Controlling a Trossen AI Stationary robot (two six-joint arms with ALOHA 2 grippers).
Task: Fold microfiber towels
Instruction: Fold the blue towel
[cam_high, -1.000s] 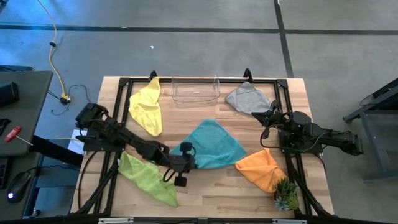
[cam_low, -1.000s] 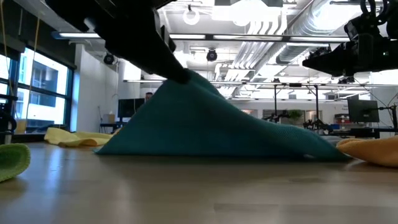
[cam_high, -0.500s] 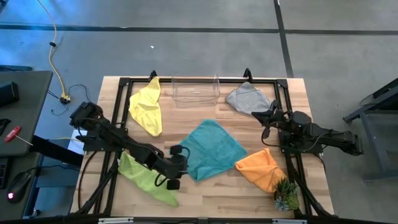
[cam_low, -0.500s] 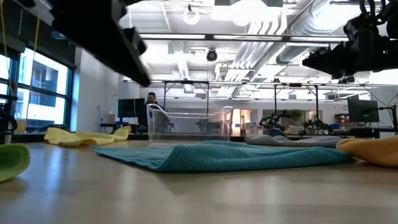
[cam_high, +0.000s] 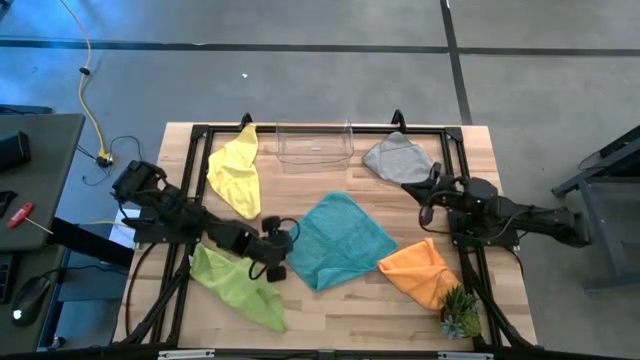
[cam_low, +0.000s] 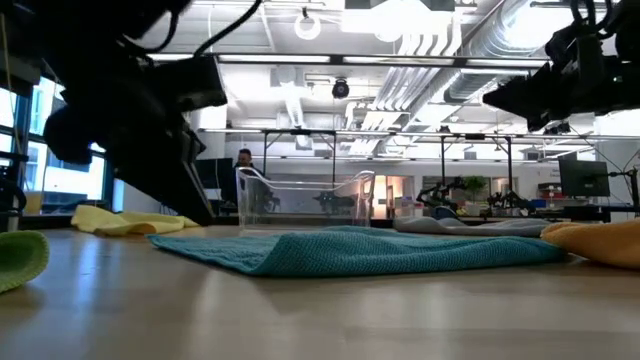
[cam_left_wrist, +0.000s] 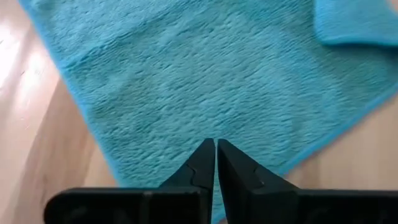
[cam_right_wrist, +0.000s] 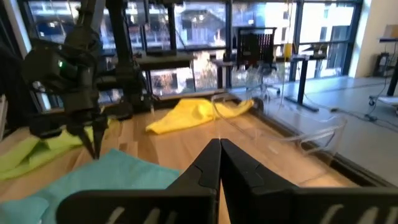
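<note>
1. Teal towel (cam_high: 339, 239) lies spread out flat mid-tabletop (cam_high: 330, 310), one corner flipped over on itself.
2. Left hand (cam_high: 283, 243) sits right at the teal towel's left edge, fingers pinched together with nothing in them. Its wrist cam just shows the tips over the fabric.
3. Right hand (cam_high: 428, 190) hangs above the right side, fingers closed too and empty, between the grey towel (cam_high: 398, 158) and the orange towel (cam_high: 422, 271).
4. Yellow towel (cam_high: 236, 171) is back left, lime towel (cam_high: 237, 283) front left under the left arm.
</note>
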